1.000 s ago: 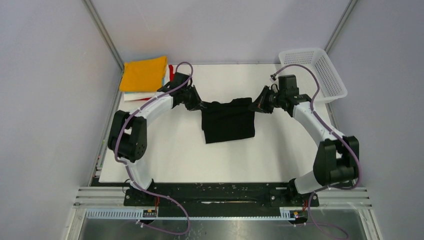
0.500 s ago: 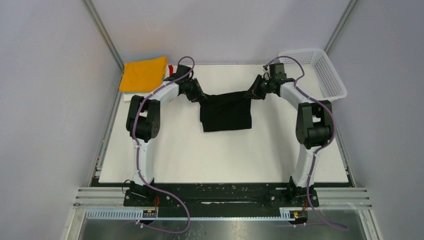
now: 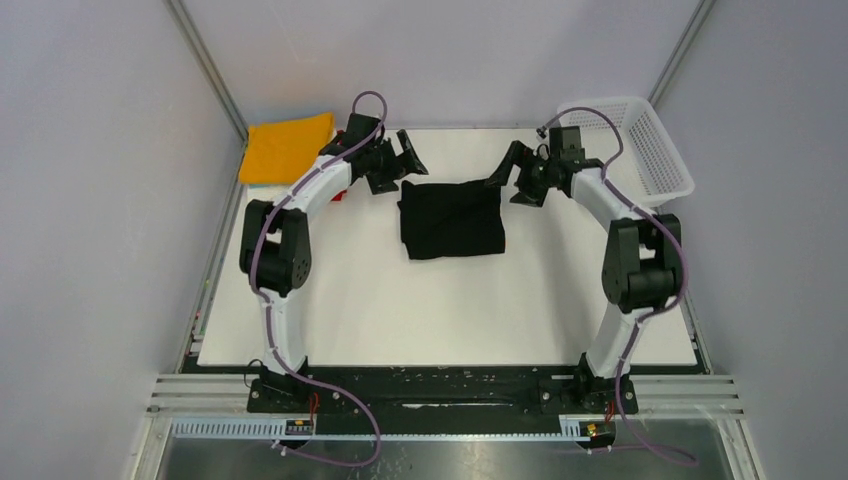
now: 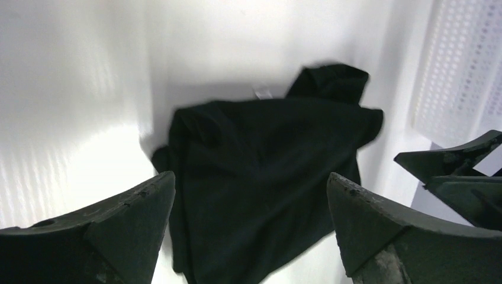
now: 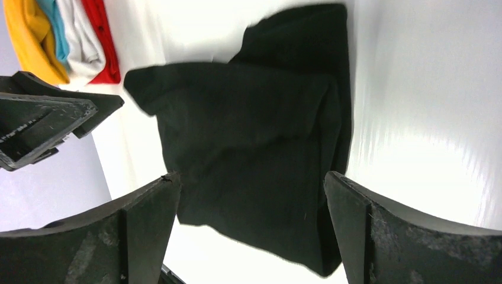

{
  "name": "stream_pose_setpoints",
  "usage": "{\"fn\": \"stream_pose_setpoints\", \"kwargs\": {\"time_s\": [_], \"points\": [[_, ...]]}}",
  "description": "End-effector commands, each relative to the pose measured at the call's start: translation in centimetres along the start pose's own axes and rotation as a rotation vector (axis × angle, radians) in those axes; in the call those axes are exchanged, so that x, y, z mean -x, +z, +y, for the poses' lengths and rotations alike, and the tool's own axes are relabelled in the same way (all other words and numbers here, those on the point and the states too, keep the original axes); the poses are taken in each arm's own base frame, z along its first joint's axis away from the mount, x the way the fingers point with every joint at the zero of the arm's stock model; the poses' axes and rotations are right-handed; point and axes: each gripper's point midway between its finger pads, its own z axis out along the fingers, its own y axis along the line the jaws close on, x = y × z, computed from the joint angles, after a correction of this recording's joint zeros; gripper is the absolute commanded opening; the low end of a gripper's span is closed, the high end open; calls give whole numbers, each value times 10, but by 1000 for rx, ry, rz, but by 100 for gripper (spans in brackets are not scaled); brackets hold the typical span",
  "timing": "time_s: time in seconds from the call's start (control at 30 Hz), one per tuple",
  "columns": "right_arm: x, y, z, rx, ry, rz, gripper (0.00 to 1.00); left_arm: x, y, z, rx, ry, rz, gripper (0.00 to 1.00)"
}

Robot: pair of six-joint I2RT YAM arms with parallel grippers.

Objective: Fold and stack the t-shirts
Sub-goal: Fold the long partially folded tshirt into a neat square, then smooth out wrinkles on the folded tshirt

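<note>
The black t-shirt (image 3: 451,218) lies folded in a rough rectangle on the white table (image 3: 380,300), a little back of centre. My left gripper (image 3: 398,166) hovers open by its far left corner, holding nothing. My right gripper (image 3: 512,178) hovers open by its far right corner, also holding nothing. In the left wrist view the black t-shirt (image 4: 266,171) shows below the wide-apart jaws of the left gripper (image 4: 250,177). The right wrist view has the black t-shirt (image 5: 254,136) beneath the right gripper (image 5: 251,176). A stack of folded t-shirts (image 3: 288,148), orange on top, sits at the back left.
A white mesh basket (image 3: 628,145) stands at the back right corner, just behind the right arm; the basket (image 4: 462,65) also shows in the left wrist view. The stack's orange, blue, white and red edges (image 5: 59,35) appear in the right wrist view. Grey walls enclose the table.
Both grippers carried the black t-shirt's top edge toward the back, then opened and let go. The shirt now lies flat and the grippers have lifted off its corners.
</note>
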Motion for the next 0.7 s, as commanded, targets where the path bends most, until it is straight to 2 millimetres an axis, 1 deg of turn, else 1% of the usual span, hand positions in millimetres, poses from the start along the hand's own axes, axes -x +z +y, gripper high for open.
{"fn": "stream_pose_setpoints", "kwargs": {"time_s": [0.0, 0.03, 0.07, 0.1, 0.13, 0.2, 0.3, 0.33, 0.37, 0.43, 0.47, 0.53, 0.6, 0.67], "points": [[-32, -22, 43, 173, -67, -6, 99, -17, -23, -56, -131, 111, -36, 99], [-44, -20, 52, 225, -64, 22, 100, -23, -20, -60, -139, 113, -25, 99], [-51, -18, 60, 272, -68, 42, 99, -29, -12, -60, -140, 115, -7, 99], [-59, -15, 64, 297, -62, 71, 99, -32, -4, -59, -134, 109, 10, 99], [-66, -11, 66, 304, -60, 90, 99, -35, 3, -57, -128, 99, 26, 99], [-77, 1, 62, 289, -54, 125, 99, -38, 20, -51, -118, 82, 44, 99], [-89, 18, 46, 254, -15, 168, 99, -37, 48, -33, -58, 65, 58, 99], [-94, 24, 38, 237, -1, 180, 99, -34, 56, -23, -15, 59, 44, 99], [-103, 30, 26, 213, 24, 203, 100, -27, 63, -10, 41, 50, 14, 99], [-118, 38, 9, 170, 56, 235, 99, -21, 75, 8, 93, 23, 9, 99], [-126, 41, -1, 143, 71, 249, 99, -17, 79, 15, 102, 3, 6, 99], [-140, 46, -17, 94, 93, 281, 99, -15, 85, 27, 114, -32, 21, 99], [-150, 46, -26, 74, 111, 306, 99, -23, 88, 38, 137, -54, 50, 99], [-160, 43, -31, 60, 111, 319, 100, -37, 86, 40, 125, -53, 80, 99]]}}
